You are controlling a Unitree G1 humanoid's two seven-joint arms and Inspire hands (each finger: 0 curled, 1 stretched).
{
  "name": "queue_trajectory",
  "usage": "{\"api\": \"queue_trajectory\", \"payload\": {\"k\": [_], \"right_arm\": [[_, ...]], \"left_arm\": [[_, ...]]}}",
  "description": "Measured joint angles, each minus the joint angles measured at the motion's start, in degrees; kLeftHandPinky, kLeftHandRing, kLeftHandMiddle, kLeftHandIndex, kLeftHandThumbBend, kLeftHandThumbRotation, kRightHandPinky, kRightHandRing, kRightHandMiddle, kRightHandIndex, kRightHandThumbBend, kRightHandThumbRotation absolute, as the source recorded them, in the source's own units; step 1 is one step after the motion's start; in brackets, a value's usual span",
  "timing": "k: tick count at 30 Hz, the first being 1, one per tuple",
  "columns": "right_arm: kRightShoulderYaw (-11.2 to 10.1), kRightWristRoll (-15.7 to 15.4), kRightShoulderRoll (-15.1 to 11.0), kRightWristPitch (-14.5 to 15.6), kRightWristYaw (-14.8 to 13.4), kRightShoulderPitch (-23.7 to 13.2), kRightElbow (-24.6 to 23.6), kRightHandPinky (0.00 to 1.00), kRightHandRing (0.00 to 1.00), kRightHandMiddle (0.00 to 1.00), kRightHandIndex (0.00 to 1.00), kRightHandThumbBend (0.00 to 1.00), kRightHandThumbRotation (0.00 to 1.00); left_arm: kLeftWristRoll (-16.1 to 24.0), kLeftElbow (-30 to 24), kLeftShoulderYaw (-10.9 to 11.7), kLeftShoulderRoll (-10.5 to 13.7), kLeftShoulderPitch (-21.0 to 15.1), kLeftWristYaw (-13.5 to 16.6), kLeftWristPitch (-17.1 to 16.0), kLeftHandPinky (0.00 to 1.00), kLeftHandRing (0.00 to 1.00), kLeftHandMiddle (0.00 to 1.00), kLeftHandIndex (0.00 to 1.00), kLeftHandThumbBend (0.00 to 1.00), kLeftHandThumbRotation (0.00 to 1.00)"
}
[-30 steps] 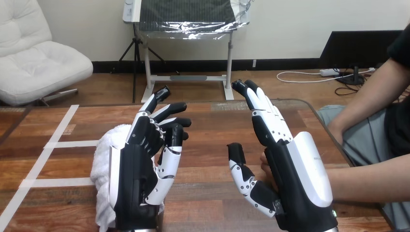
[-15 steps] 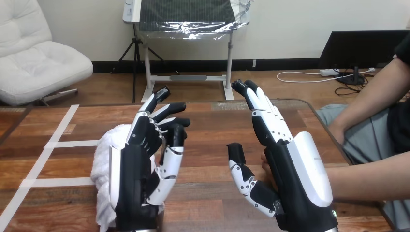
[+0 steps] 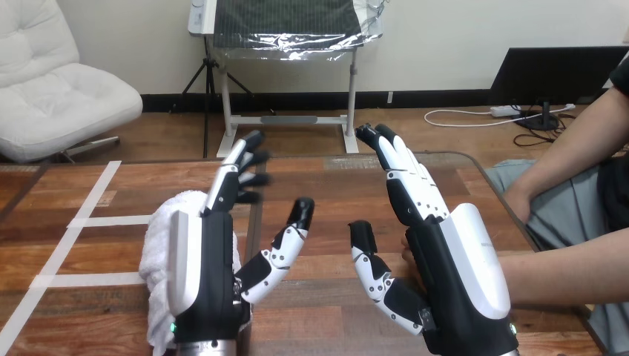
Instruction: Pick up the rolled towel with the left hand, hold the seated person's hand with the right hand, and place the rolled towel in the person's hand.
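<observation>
**A:** Fingers [image 3: 236, 167] straight, thumb swung wide. The left hand [image 3: 204, 267] grips nothing, spread as if to take the rolled towel [image 3: 157, 245] lying at its nine o'clock on the table [image 3: 326, 185].

**B:** The right hand [image 3: 445, 274] too: fingers straight, thumb out, empty. It stands edge-on, with the person's hand [image 3: 406, 251] tucked behind its palm, seemingly ready to be cradled. Touching? Can't tell.
</observation>
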Motion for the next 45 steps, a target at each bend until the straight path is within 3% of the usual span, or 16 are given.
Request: {"api": "queue_trajectory", "payload": {"k": [8, 14, 21, 32, 45], "right_arm": [[-0.01, 0.01, 0.00, 0.00, 0.00, 0.05, 0.00, 1.00, 1.00, 1.00, 0.97, 0.00, 0.00], [-0.07, 0.01, 0.05, 0.00, -0.01, 0.05, 0.00, 1.00, 1.00, 1.00, 0.97, 0.00, 0.00], [-0.09, -0.04, 0.08, 0.00, -0.01, 0.04, 0.00, 1.00, 1.00, 1.00, 0.97, 0.00, 0.00], [-0.12, -0.05, 0.09, 0.00, -0.01, 0.03, 0.00, 1.00, 1.00, 1.00, 0.98, 0.00, 0.00], [-0.25, -0.05, 0.12, 1.00, 0.00, 0.03, 0.00, 1.00, 1.00, 1.00, 0.98, 0.01, 0.00]], "left_arm": [[12.57, -3.88, 1.13, 0.06, 0.00, 4.96, 12.95, 0.72, 0.83, 0.87, 0.89, 0.76, 0.54], [18.72, -6.96, 2.02, -0.03, -0.34, 5.17, 23.09, 0.76, 0.85, 0.89, 0.90, 0.77, 0.57], [23.72, -8.73, 3.07, 0.33, -1.73, 5.15, 31.90, 0.81, 0.87, 0.90, 0.92, 0.78, 0.62], [27.41, -9.69, 3.25, 1.47, -5.16, 2.42, 40.52, 0.83, 0.88, 0.91, 0.94, 0.81, 0.68], [30.79, -9.71, 1.90, 1.66, -9.19, -3.48, 48.92, 0.81, 0.87, 0.91, 0.93, 0.85, 0.73]]}}
